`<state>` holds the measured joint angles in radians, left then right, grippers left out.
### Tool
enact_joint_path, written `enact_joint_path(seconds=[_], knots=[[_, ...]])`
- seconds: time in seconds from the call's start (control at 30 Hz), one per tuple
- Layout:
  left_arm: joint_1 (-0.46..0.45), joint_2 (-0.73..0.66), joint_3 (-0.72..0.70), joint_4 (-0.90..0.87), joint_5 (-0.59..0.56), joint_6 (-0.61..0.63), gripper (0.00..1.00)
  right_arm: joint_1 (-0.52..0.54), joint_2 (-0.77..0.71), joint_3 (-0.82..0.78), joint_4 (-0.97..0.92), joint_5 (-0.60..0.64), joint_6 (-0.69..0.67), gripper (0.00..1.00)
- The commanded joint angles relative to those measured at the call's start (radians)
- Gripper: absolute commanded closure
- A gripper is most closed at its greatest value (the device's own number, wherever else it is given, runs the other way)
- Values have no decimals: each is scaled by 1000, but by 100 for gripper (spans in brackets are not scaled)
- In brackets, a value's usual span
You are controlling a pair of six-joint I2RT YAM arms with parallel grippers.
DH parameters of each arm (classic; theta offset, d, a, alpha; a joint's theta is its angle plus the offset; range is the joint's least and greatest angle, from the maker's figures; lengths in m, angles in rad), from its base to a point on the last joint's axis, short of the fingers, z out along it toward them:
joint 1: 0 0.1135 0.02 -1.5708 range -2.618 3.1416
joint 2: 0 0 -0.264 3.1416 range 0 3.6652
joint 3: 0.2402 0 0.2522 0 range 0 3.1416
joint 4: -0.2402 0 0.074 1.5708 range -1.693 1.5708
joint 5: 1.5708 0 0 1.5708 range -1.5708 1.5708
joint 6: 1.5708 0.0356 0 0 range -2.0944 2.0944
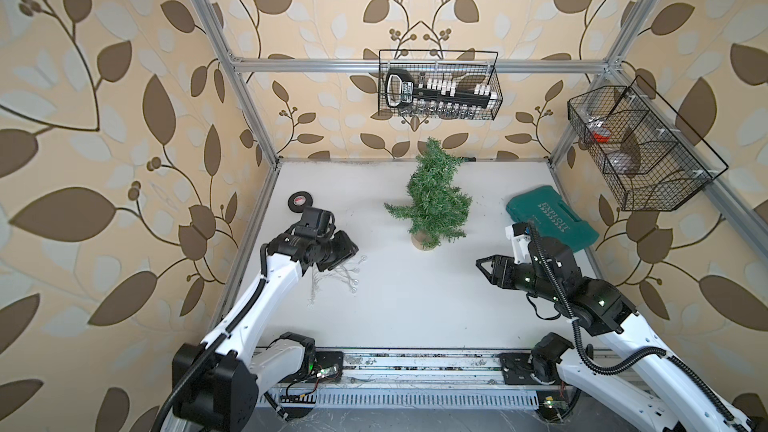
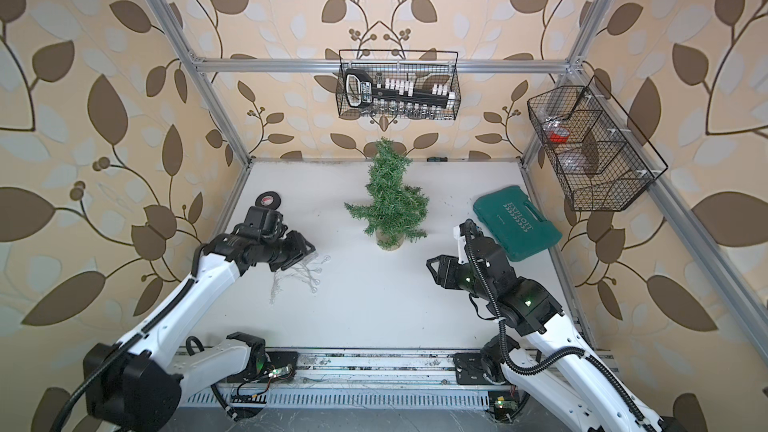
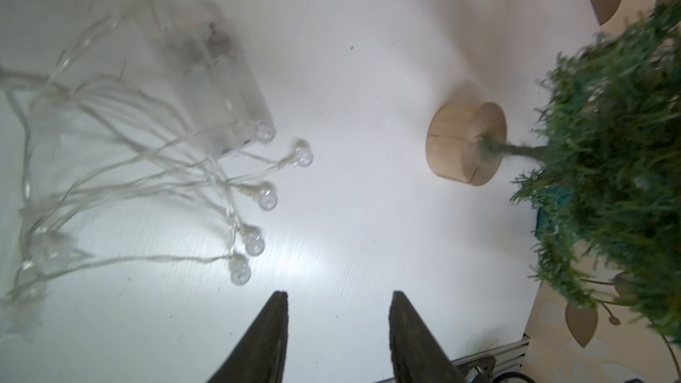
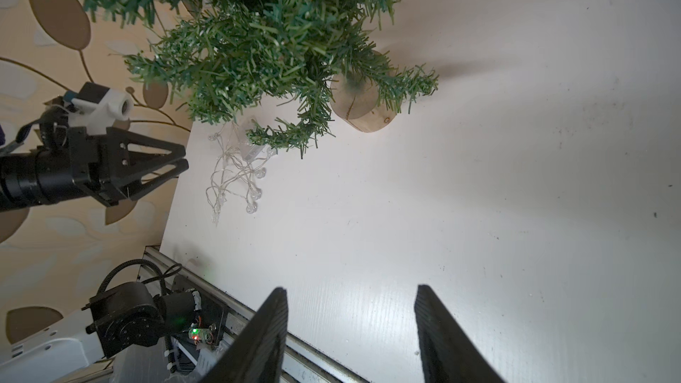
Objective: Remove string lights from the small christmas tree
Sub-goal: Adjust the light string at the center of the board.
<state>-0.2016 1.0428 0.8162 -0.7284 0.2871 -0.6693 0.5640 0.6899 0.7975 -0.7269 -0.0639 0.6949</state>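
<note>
The small christmas tree (image 1: 436, 197) (image 2: 390, 201) stands upright on its round tan base (image 3: 466, 143) (image 4: 359, 105) at mid-table toward the back. The string lights (image 1: 340, 278) (image 2: 301, 278) (image 3: 166, 163) (image 4: 239, 175) lie in a loose tangle on the white table (image 1: 415, 305), left of the tree and apart from it, with their clear battery box (image 3: 213, 79). My left gripper (image 1: 351, 249) (image 2: 307, 248) (image 3: 339, 294) (image 4: 182, 163) hovers just over the tangle, open and empty. My right gripper (image 1: 482, 270) (image 2: 432, 270) (image 4: 352, 289) is open and empty, right of the tree.
A black tape roll (image 1: 300, 201) lies at the back left. A green tool case (image 1: 552, 218) sits at the right edge behind my right arm. Wire baskets hang on the back wall (image 1: 440, 85) and the right frame (image 1: 640, 147).
</note>
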Motion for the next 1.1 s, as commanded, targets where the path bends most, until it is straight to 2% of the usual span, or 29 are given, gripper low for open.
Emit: enact_joint_path(seconds=[0.0, 0.17, 0.33, 0.43, 0.63, 0.73, 0.83, 1.0, 1.07], knots=[[5, -57, -121, -79, -32, -36, 52, -7, 5, -18, 14, -17, -26, 45], [7, -58, -269, 67, -29, -92, 52, -12, 12, -15, 14, -22, -32, 45], [20, 111, -292, 221, -66, -60, 53, -16, 11, 3, -3, -16, -34, 45], [54, 252, -234, 262, -62, -10, 53, -17, 10, 21, -24, -6, -41, 45], [101, 518, -16, 249, -31, 84, 54, -25, 5, 49, -55, 32, -46, 41], [116, 603, 105, 204, -14, 108, 54, -32, 14, 72, -68, 72, -50, 33], [116, 615, 170, 182, 5, 101, 54, -43, 23, 103, -77, 117, -60, 24], [115, 526, 185, 138, -2, 115, 52, -80, 50, 151, -74, 159, -88, 14], [114, 475, 197, 93, -3, 136, 51, -110, 69, 177, -73, 168, -108, 3]])
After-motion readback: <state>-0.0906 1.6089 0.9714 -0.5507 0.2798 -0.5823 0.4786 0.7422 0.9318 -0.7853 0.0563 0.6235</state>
